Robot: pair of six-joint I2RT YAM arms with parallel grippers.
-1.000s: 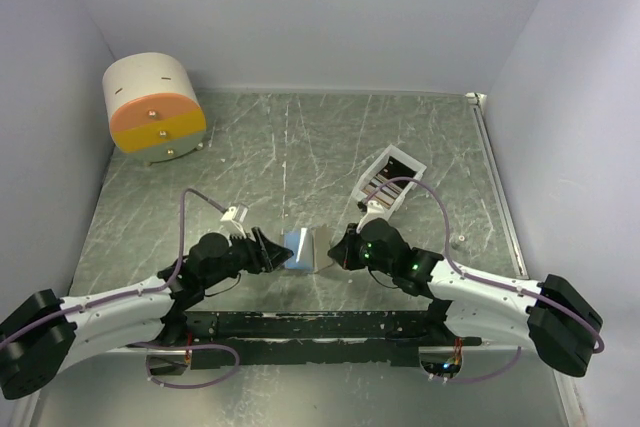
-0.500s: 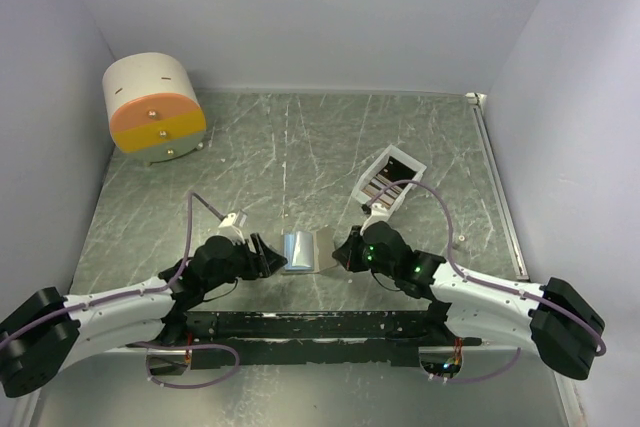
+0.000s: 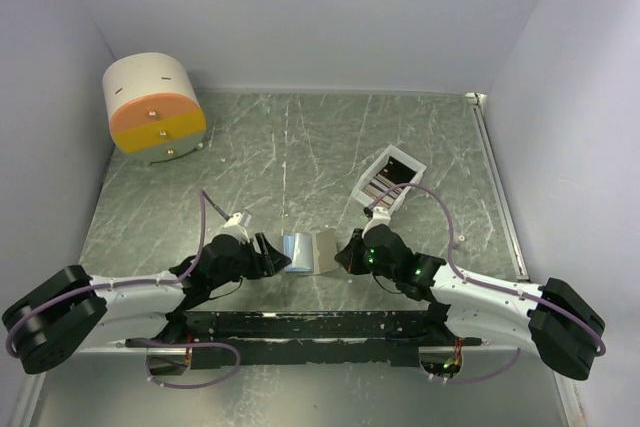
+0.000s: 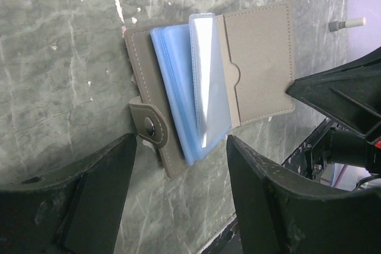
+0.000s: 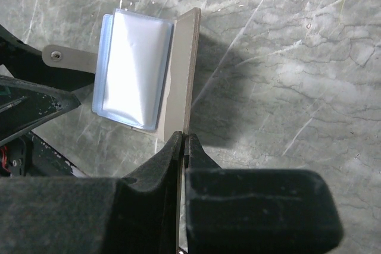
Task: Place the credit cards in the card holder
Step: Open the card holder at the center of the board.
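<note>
The card holder (image 4: 260, 57) lies open on the desk (image 3: 300, 147), close to its near edge and between our two hands. Our left hand (image 4: 180, 147) is spread wide and has hold of nothing. The holder's near side, with the snap tab (image 4: 147, 127), reaches in between its fingertips; whether they touch it we cannot tell. Our right hand (image 5: 183, 142) is closed on the opposite cover, pinching its outer edge. That cover stands tilted up off the desk, with a shadow beside it. The light blue sleeves (image 5: 134, 69) fan out from the spine, one of them lifted.

The credit cards (image 3: 381, 184) sit in the white slotted tray (image 3: 406, 158), beyond the right hand and apart from the holder. They are too small for us to count. Glare whitens the top sleeve, so we cannot tell whether a card is inside. In the top view both hands cover the holder's ends.

Bare desk stretches from the holder to the back wall. The cream-and-orange drum (image 3: 152, 105) stands well apart in the far left corner. The black base rail (image 3: 320, 325) lies just nearer than the holder.
</note>
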